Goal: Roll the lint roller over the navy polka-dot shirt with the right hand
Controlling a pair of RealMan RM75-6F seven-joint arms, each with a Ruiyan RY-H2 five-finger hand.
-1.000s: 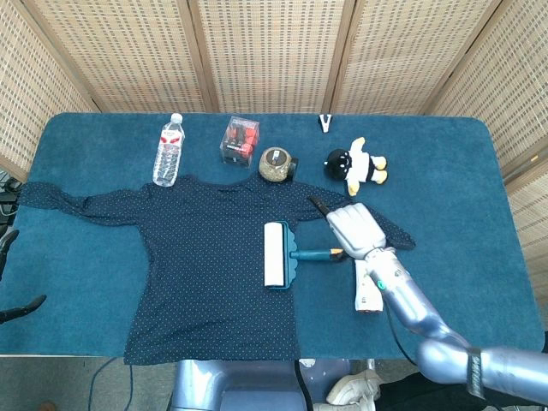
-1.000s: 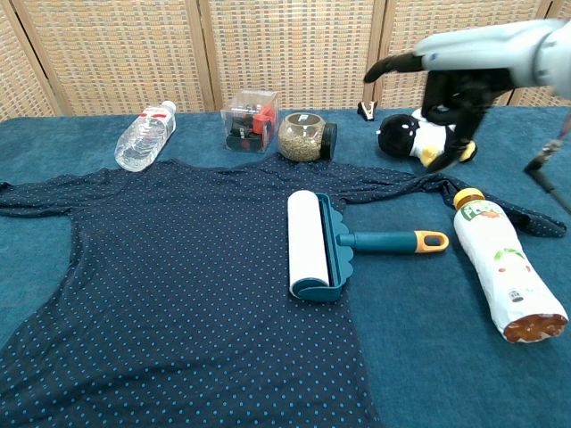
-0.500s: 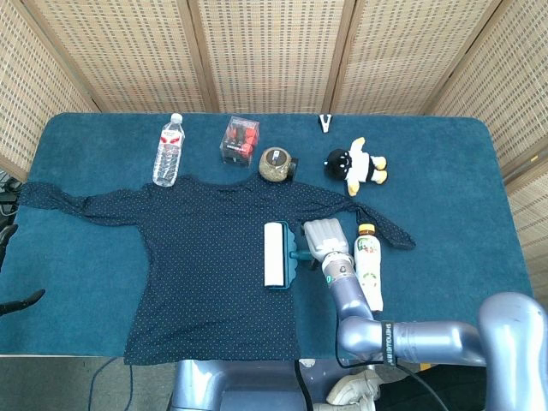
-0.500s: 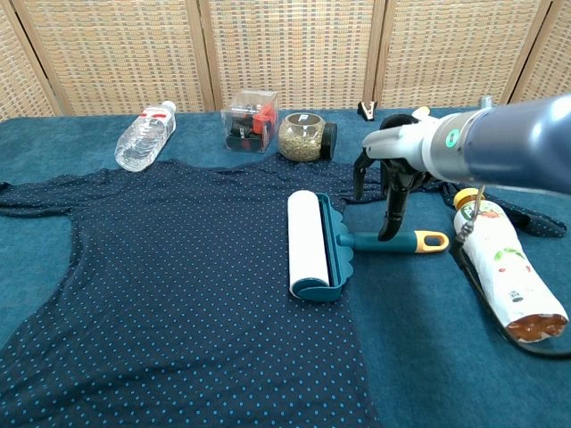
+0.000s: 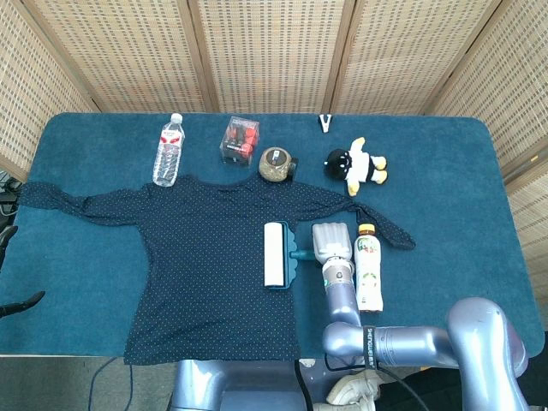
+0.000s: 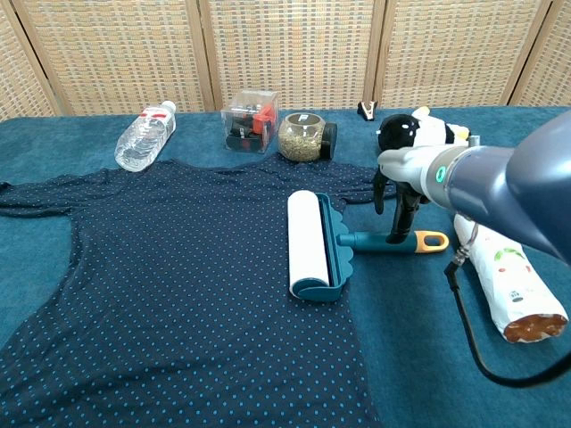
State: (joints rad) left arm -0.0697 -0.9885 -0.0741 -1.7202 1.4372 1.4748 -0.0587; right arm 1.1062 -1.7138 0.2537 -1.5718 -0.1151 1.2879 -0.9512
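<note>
The navy polka-dot shirt lies flat across the left and middle of the table. On its right edge rests the lint roller, its white roll on the cloth and its teal handle with an orange end pointing right. My right hand hangs over the handle, fingers pointing down and touching it, not wrapped around it. In the head view the hand hides the handle. Only dark tips of my left hand show at the left edge, apart and holding nothing.
A drink bottle lies just right of the handle. Along the back stand a water bottle, a clear box of red items, a jar, a penguin plush and a black clip.
My right hand came down onto the roller's handle. The roller and shirt have not moved.
</note>
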